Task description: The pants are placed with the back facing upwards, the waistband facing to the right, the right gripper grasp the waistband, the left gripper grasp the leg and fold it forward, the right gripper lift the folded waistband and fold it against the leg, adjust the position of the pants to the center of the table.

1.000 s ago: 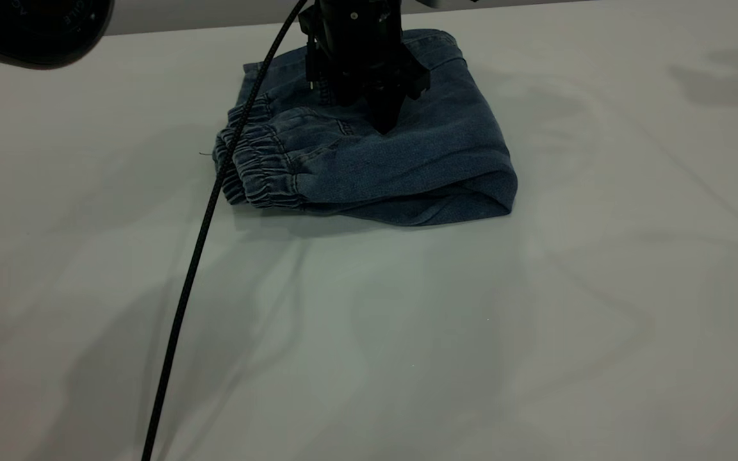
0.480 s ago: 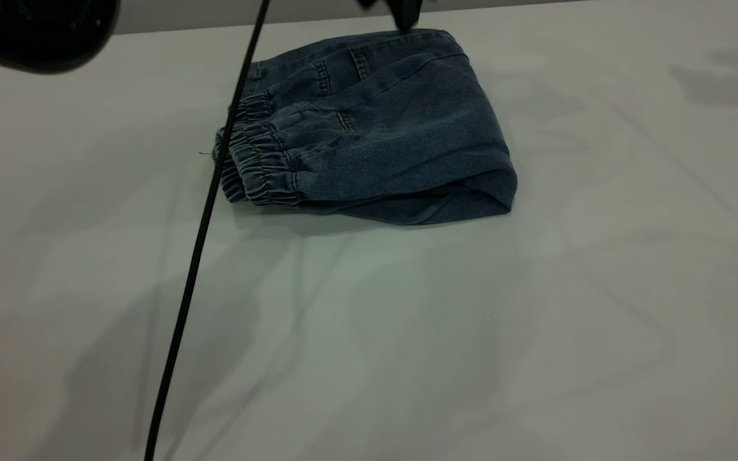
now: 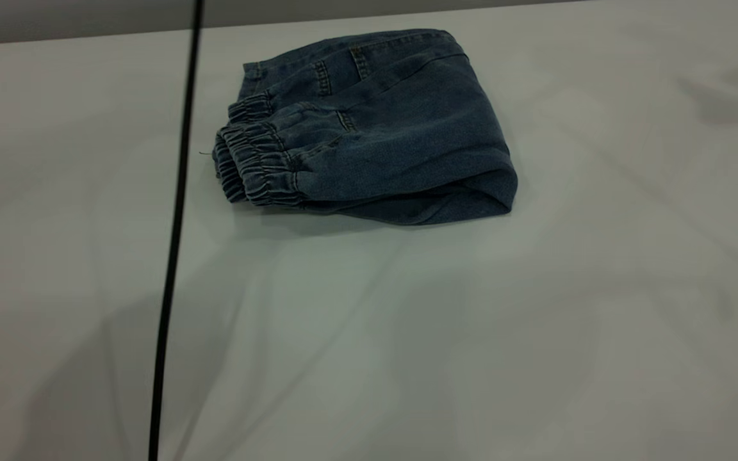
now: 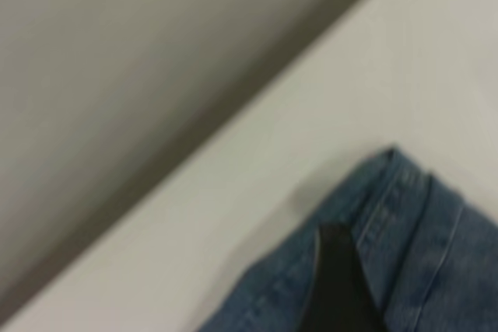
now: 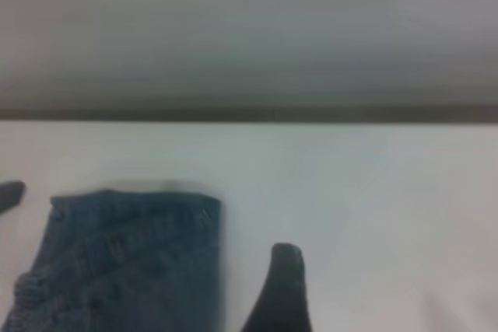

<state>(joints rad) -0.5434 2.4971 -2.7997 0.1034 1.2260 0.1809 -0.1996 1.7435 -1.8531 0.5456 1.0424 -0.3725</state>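
Toward the far edge of the bench (image 3: 407,333), the pants (image 3: 375,128) lie folded into a compact bundle, gathered waistband (image 3: 257,166) at the exterior view's left, with no print visible. Neither arm appears in the exterior view; only a black cable (image 3: 173,243) crosses it. The left wrist view shows a single dark fingertip (image 4: 336,281) (image 5: 282,289) cut off at the frame edge, so whether that set of jaws is open cannot be told; the right wrist view shows two, wide apart

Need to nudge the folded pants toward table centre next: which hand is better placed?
Probably left. Its hand hangs over the folded pants, which sit near the table's far edge. The right hand hangs over bare table beside them.
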